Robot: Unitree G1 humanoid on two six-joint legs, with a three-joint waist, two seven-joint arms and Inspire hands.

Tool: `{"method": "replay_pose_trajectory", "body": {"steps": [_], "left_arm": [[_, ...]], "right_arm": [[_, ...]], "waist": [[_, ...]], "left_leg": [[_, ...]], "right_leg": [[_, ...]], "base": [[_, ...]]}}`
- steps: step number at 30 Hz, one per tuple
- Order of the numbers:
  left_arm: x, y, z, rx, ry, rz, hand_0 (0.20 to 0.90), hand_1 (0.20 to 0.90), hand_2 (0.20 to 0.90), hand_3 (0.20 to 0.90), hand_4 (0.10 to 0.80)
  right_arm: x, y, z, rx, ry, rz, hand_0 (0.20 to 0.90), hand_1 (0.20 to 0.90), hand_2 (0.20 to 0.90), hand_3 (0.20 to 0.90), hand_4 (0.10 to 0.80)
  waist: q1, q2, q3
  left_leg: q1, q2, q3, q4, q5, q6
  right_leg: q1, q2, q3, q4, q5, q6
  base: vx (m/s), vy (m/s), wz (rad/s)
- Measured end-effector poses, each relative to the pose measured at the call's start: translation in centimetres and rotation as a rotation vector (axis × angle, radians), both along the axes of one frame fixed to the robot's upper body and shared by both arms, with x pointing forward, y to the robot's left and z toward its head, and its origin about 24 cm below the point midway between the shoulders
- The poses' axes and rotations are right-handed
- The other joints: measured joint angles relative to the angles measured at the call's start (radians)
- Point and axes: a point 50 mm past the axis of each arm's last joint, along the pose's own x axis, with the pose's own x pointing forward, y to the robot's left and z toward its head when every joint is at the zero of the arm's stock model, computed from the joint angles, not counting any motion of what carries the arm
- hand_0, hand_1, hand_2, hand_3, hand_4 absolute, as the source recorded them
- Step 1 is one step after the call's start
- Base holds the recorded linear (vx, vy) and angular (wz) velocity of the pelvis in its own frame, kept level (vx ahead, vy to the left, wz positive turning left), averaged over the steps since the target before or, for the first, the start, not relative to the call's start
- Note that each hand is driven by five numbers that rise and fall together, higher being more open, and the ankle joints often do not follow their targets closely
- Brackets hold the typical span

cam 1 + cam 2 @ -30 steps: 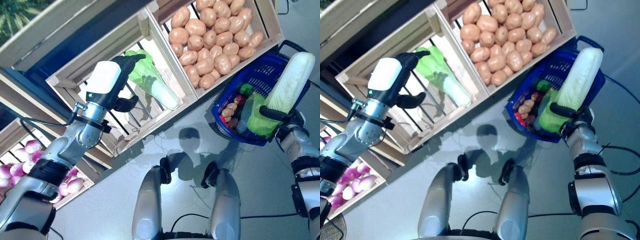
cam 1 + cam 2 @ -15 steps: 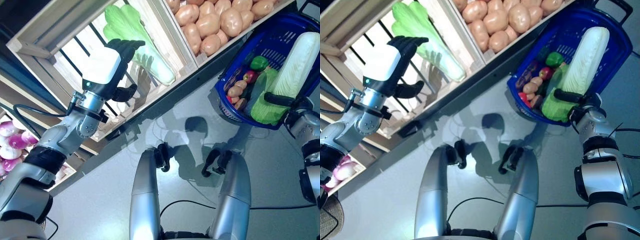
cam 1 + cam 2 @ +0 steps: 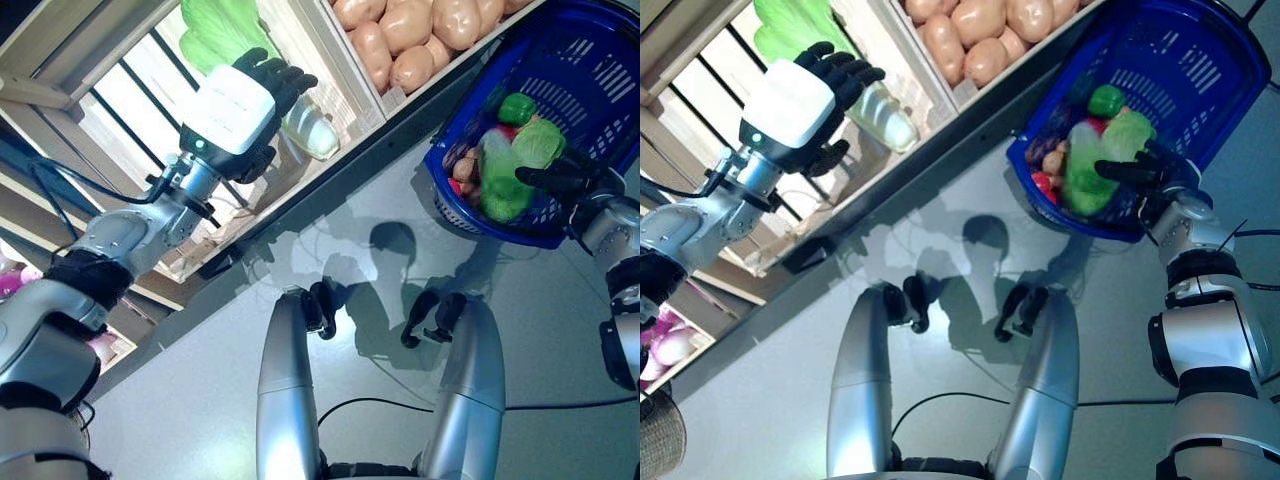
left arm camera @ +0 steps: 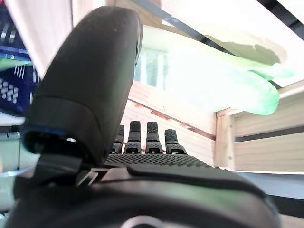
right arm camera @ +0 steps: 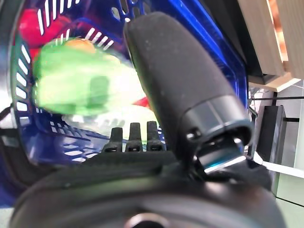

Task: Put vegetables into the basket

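The blue plastic basket [image 3: 575, 95] stands on the floor at the right, beside the stand. A long pale-green cabbage [image 3: 500, 185] lies inside it with a green pepper [image 3: 517, 107] and other small vegetables. It also shows in the right wrist view [image 5: 90, 88]. My right hand [image 3: 578, 188] is at the basket's near rim, fingers straight, open and empty. My left hand [image 3: 235, 100] reaches into a slatted wooden crate. Its straight fingers [image 4: 147, 135] are right beside a leafy green cabbage with a white stalk [image 3: 310, 135], which also shows in the left wrist view [image 4: 204, 76].
A wooden stand [image 3: 330, 45] of slatted crates runs across the top and left. Its dark foot rail [image 3: 330, 190] meets the grey floor [image 3: 200, 400] between the stand and me.
The long cabbage has left my right hand and dropped into the basket. My left hand has come closer to the cabbage in the crate. The camera has shifted.
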Motion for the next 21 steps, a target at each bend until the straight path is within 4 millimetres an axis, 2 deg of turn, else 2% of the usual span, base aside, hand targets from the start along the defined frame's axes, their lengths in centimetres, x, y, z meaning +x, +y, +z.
{"method": "replay_pose_trajectory", "body": {"steps": [7,14,21], "left_arm": [[0.4,1.2,-0.2,0.006,0.007,0.085,0.900,0.900,0.900,0.900,0.800],[1.1,2.1,-0.8,0.083,0.094,0.180,0.900,0.900,0.900,0.900,0.800],[1.6,2.0,0.5,0.113,0.079,0.201,0.900,0.900,0.900,0.900,0.800]], "right_arm": [[0.0,0.0,0.2,-0.006,-0.017,-0.001,0.900,0.900,0.900,0.900,0.800],[0.1,0.1,0.5,0.013,-0.058,0.016,0.900,0.900,0.900,0.900,0.800],[0.3,0.4,0.9,-0.004,-0.065,0.038,0.900,0.900,0.900,0.900,0.800]], "waist": [[-0.004,0.000,0.000],[-0.020,-0.001,0.000],[-0.032,-0.001,0.000]], "left_leg": [[0.009,0.013,0.003,0.000,-0.005,0.000],[0.011,0.022,0.007,-0.012,-0.006,0.001],[0.011,0.029,0.016,-0.013,-0.015,0.005]], "right_leg": [[0.003,0.017,0.009,-0.008,0.003,0.004],[0.003,0.032,0.012,-0.028,0.012,0.016],[0.001,0.038,0.015,-0.039,0.017,0.019]], "base": [[0.009,0.014,-0.05],[-0.003,0.007,-0.03],[-0.009,0.014,-0.05]]}}
